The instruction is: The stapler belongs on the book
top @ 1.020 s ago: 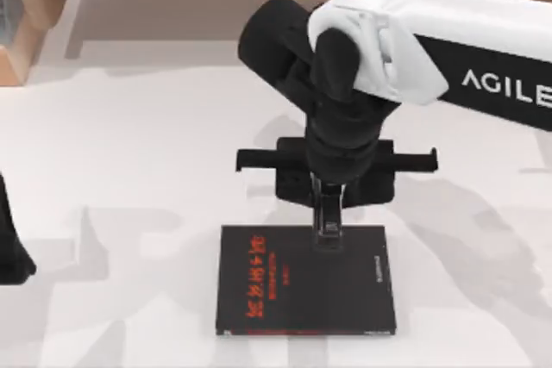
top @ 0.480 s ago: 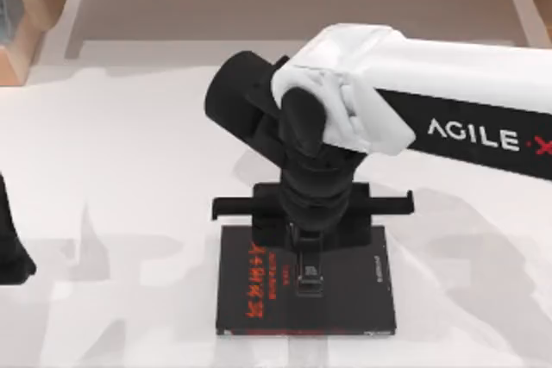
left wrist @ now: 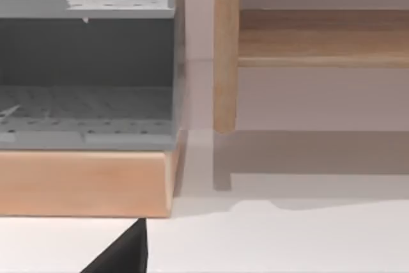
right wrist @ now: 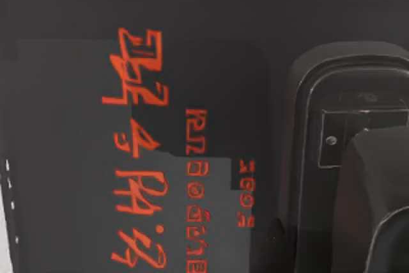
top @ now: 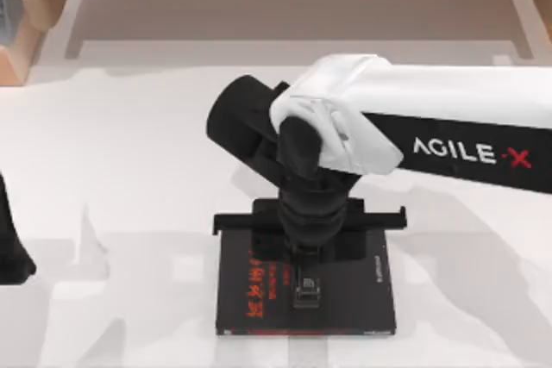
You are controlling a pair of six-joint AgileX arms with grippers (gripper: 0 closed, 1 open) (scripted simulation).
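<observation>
While the right end effector (top: 307, 275) hovers over the book (top: 345, 299), it apparently grips the stapler (top: 307, 290).

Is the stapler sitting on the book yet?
Cannot tell. From the top view, the stapler is over the book under the right pincer, but no view shows contact or gap.

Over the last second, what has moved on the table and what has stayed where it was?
The right claw carried the small black bar-shaped stapler from the far edge of the flat black book with red characters to over its middle, lower now. The book stayed put; the left arm stayed parked at the table's left edge.
</observation>
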